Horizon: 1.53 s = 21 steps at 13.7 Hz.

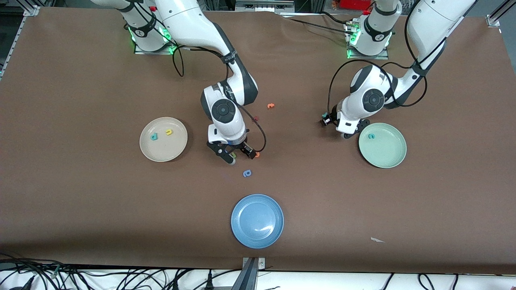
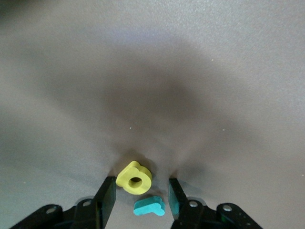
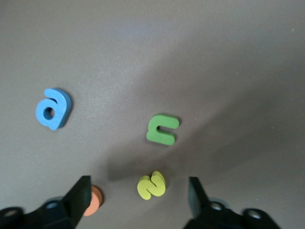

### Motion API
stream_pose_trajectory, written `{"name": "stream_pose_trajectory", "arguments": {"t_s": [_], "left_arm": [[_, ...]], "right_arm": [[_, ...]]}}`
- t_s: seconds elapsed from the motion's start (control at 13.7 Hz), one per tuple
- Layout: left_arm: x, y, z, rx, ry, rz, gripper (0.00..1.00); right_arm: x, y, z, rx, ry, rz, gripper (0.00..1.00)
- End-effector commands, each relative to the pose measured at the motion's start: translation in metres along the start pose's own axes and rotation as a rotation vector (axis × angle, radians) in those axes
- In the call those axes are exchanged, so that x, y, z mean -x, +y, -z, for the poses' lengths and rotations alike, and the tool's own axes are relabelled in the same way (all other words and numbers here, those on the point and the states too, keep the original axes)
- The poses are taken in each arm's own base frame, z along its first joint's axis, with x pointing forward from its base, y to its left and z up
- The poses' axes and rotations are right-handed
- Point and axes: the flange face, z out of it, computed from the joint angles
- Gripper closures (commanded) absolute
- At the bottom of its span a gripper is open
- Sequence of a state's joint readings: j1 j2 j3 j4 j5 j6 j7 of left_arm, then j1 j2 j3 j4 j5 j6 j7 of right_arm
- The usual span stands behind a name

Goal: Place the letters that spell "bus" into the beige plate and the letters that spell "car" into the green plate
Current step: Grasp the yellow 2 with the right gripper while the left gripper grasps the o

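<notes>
Mid-desk, beside the beige plate [image 1: 163, 139], the right hand [image 1: 232, 155] straddles the yellow s [image 3: 151, 185], fingers apart (an orange letter [image 3: 94, 201] could snag). The left hand [image 1: 350, 129], fingers apart beside the green plate [image 1: 383, 146], brackets the yellow a [image 2: 134, 178]; the teal r [image 2: 149, 206] might get pinched too.

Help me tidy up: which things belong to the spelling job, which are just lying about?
Job: beige plate, green plate, teal b, yellow u, teal c, yellow s, yellow a, teal r.
Lying about: blue plate, blue letter, green u, orange letter.
</notes>
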<state>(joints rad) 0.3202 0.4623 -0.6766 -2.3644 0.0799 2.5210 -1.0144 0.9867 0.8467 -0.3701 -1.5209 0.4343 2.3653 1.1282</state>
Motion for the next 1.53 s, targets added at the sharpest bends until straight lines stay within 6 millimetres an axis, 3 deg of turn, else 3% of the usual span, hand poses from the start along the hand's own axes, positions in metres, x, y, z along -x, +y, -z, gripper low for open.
{"name": "stream_pose_trajectory", "arguments": {"t_s": [0.0, 0.29, 0.87, 1.17, 1.46], "left_arm": [[-0.003, -0.003, -0.007, 0.005, 0.009, 0.010, 0.48], [-0.004, -0.004, -0.006, 0.002, 0.008, 0.010, 0.51], [-0.021, -0.016, 0.004, 0.014, 0.019, 0.053, 0.46], [-0.022, -0.016, 0.006, 0.016, 0.023, 0.054, 0.47], [-0.009, -0.007, 0.001, 0.007, 0.020, 0.054, 0.47]], "right_arm": [[0.004, -0.008, -0.001, -0.016, -0.007, -0.012, 0.27], [0.010, -0.008, -0.003, -0.009, -0.011, -0.004, 0.44], [0.014, 0.001, -0.012, 0.046, -0.031, 0.000, 0.45], [0.013, 0.001, -0.010, 0.046, -0.031, 0.002, 0.70], [0.012, 0.001, -0.009, 0.048, -0.027, 0.007, 0.80]]}}
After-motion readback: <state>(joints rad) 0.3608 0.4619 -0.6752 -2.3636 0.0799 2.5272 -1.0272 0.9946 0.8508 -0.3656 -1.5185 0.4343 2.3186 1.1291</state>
